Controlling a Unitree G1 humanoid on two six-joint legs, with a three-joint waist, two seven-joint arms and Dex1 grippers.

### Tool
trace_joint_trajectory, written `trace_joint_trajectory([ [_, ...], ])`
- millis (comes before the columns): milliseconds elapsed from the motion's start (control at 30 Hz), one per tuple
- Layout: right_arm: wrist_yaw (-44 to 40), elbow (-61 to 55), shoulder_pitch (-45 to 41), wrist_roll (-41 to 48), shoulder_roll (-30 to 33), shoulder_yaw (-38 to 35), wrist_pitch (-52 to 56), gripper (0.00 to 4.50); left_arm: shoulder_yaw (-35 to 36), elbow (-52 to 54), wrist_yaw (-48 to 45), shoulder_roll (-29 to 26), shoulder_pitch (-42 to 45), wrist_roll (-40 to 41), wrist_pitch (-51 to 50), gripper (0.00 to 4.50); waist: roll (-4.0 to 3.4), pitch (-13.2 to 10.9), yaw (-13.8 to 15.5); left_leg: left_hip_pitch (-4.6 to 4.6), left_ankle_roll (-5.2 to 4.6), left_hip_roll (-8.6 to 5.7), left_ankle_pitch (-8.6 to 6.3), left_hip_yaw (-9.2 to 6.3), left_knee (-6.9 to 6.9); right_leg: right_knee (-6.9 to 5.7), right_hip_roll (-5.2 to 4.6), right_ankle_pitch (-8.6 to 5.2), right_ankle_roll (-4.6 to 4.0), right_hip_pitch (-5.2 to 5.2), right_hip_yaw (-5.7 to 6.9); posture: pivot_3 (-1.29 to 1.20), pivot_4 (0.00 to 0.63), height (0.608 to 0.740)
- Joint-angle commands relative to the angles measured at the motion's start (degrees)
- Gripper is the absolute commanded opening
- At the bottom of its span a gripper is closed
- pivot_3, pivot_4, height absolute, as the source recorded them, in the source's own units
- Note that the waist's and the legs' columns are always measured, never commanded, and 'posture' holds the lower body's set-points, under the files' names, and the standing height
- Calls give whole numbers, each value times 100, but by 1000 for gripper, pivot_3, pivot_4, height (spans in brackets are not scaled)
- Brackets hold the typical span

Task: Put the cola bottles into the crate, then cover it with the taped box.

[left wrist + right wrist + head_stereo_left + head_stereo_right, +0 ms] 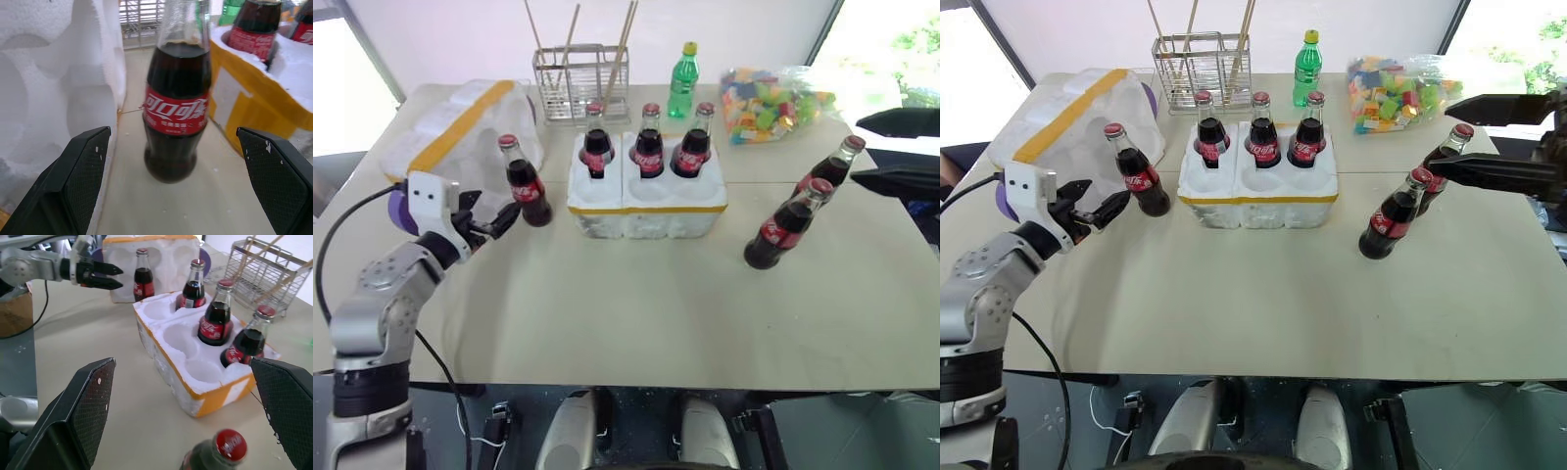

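My left tool, spread wide, faces an upright cola bottle standing left of the crate; it seems just short. My right tool is spread too.

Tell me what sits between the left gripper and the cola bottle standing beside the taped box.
Nothing: the left wrist view shows only bare table between the open left gripper and that cola bottle. The taped box and the crate flank the bottle.
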State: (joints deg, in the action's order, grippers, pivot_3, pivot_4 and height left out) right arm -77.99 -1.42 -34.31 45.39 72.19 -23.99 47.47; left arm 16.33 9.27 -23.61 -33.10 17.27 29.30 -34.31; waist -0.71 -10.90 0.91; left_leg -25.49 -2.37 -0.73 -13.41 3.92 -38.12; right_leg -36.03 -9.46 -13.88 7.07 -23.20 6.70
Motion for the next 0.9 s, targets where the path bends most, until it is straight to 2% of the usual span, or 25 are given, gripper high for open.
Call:
trace_joint_trajectory([
  [33,140,-214,-164,236,-50,-97,43,4500,-202,-167,-83,112,210,-220,321,4319,3,-2,-5,0,-1,0,0,2,0,0,0,0,0,-1,-1,0,150,736],
  [300,378,-192,-531,210,-266,175,-64,4500,-561,-1483,-192,456,1018,-743,937,4319,11,-6,-8,1,-7,1,4,8,-1,-2,1,6,1,-2,-2,0,150,736],
  [633,551,-250,-492,215,-470,171,-89,4500,-763,-2912,-361,781,1898,-1183,1647,4319,26,-14,0,0,-22,2,9,21,-7,-1,-1,18,10,-1,-6,0,150,736],
  [733,590,-253,-481,183,-496,182,-113,4500,-777,-2961,-573,786,1919,-1200,1783,3586,29,-16,-9,0,-24,2,8,22,-7,-1,-1,19,10,-2,-6,0,150,736],
  [767,598,-253,-479,175,-500,185,-120,4500,-771,-2945,-622,778,1911,-1192,1784,3045,30,-16,-11,0,-25,2,8,22,-7,-1,-1,19,10,-3,-6,0,150,736],
  [800,600,-252,-466,167,-498,179,-127,4500,-762,-2883,-671,731,1887,-1189,1740,2798,30,-17,-12,0,-24,3,8,23,-6,-1,-1,19,10,-3,-6,0,150,736],
  [900,623,-262,-410,166,-501,140,-128,4500,-652,-2578,-828,551,1795,-1090,1537,2839,47,-27,-16,0,-24,3,8,27,-7,-1,-2,19,10,-4,-7,0,150,736],
])
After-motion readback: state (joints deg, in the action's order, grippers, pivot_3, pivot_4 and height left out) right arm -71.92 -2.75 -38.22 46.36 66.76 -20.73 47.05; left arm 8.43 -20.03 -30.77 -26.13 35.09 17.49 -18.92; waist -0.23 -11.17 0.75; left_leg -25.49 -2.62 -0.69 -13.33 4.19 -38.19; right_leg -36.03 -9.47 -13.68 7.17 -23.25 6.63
